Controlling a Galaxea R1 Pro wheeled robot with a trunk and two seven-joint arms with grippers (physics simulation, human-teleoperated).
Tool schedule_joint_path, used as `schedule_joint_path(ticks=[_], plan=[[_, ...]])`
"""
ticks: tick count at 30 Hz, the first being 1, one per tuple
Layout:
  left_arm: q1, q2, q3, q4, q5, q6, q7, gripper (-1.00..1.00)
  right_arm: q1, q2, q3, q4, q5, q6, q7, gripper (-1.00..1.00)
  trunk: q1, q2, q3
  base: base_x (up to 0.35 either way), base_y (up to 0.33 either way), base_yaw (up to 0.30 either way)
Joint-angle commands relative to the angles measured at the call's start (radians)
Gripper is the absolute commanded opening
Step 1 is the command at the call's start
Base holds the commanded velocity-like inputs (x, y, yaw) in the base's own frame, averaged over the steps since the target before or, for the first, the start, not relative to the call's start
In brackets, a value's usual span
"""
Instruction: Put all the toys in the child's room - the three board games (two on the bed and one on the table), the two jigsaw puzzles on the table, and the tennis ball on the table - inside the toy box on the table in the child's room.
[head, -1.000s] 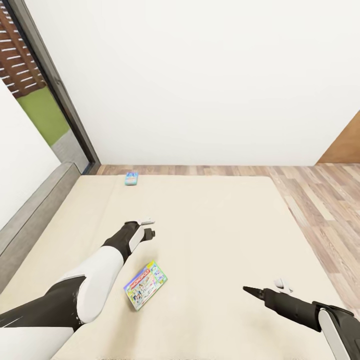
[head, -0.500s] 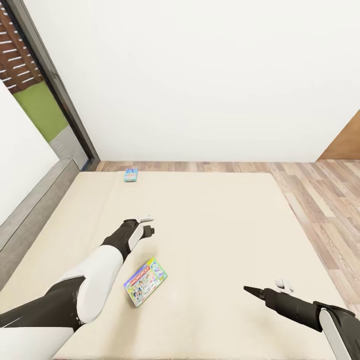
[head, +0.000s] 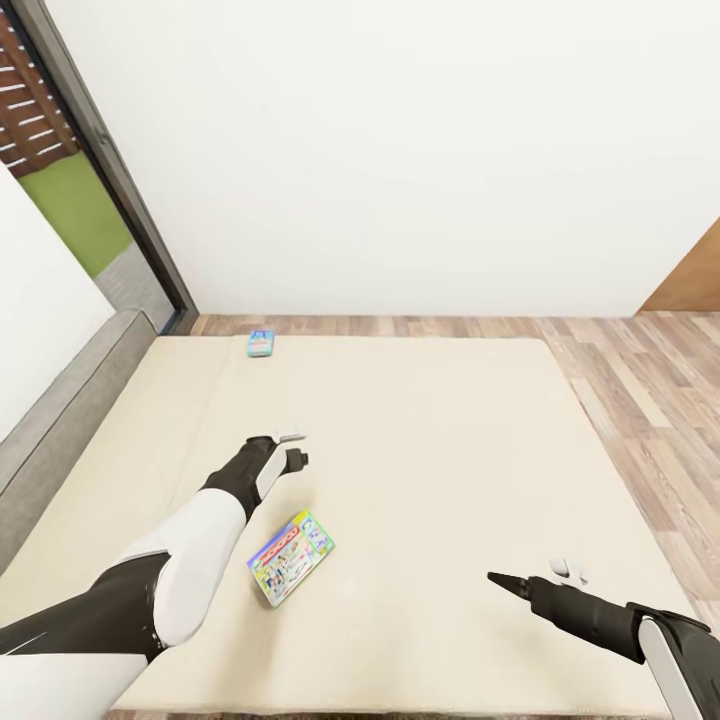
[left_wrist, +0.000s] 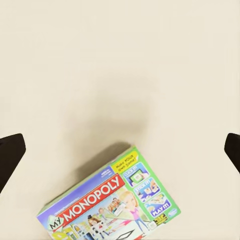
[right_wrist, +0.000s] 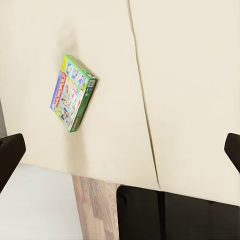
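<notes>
Two board games lie on the beige bed (head: 440, 440). The Monopoly box (head: 290, 558) (left_wrist: 112, 202) (right_wrist: 73, 92) rests face up near the bed's front. The smaller blue box (head: 260, 344) sits at the far edge. My left gripper (head: 296, 449) hovers open over the mattress just beyond the Monopoly box, its dark fingers (left_wrist: 10, 155) spread wide and holding nothing. My right gripper (head: 530, 576) hangs open over the bed's front right, well to the right of the Monopoly box, fingers (right_wrist: 9, 152) apart and holding nothing.
A low grey headboard (head: 55, 425) runs along the bed's left side. A dark-framed glass door (head: 110, 170) stands at the back left and a white wall behind. Wood floor (head: 650, 400) lies right of the bed. A seam (right_wrist: 142, 100) splits the mattress.
The head view has shifted a little, so the whole bed sits slightly higher in the picture. Both arms keep almost the same pose and the boxes lie where they were.
</notes>
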Motion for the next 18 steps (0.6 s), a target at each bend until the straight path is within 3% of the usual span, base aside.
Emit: schedule_joint_path(ticks=[1, 18], plan=[[-0.001, -0.001, 0.006, -0.004, -0.006, 0.005, 0.000, 1.00, -0.001, 0.000, -0.001, 0.000, 0.001, 0.005, 0.005, 1.00, 0.000, -0.002, -0.003, 0.000, 0.000, 0.000], [-0.004, -0.001, 0.005, -0.082, -0.009, 0.009, 0.001, 1.00, 0.000, -0.002, -0.001, -0.006, 0.000, 0.009, 0.011, 1.00, 0.000, -0.002, -0.031, 0.000, 0.000, 0.000]])
